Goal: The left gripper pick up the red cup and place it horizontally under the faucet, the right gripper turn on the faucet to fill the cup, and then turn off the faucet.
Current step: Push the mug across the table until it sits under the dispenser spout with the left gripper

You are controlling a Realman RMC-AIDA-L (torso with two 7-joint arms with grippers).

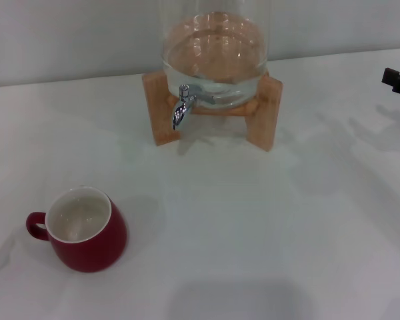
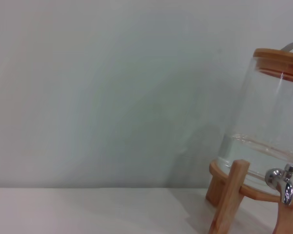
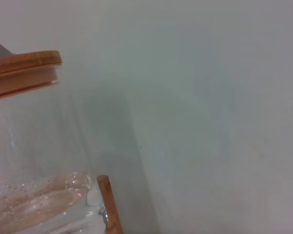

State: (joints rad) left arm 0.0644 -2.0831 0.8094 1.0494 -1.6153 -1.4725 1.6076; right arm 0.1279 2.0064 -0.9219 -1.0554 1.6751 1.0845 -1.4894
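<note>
Cup first, at the left: the red cup (image 1: 85,230) stands upright on the white table (image 1: 267,233), near the front left of the head view, mouth up, white inside showing, small loop handle pointing to the robot's left. Nothing touches it. It sits well apart from the dispenser, toward the front and left of it.

Centre, at the back of the table: clear glass water dispenser (image 1: 215,53) resting on a wooden stand (image 1: 263,110), with water in its lower part. The faucet (image 1: 181,107) juts from the front of the glass, chrome spout pointing down over bare table between the two front legs of the stand. The left wrist view shows the same faucet (image 2: 283,183) from the side, and a wooden lid (image 2: 278,61) on top of the glass. The right wrist view shows the lid edge and one stand leg against the plain wall (image 3: 210,97).

Far right edge, head view: a small black part of the right gripper (image 1: 399,80) enters the picture, above the table and well apart from the dispenser. Open or closed: cannot tell from this sliver.

Left gripper: appears in no view, so its state cannot be recorded.
</note>
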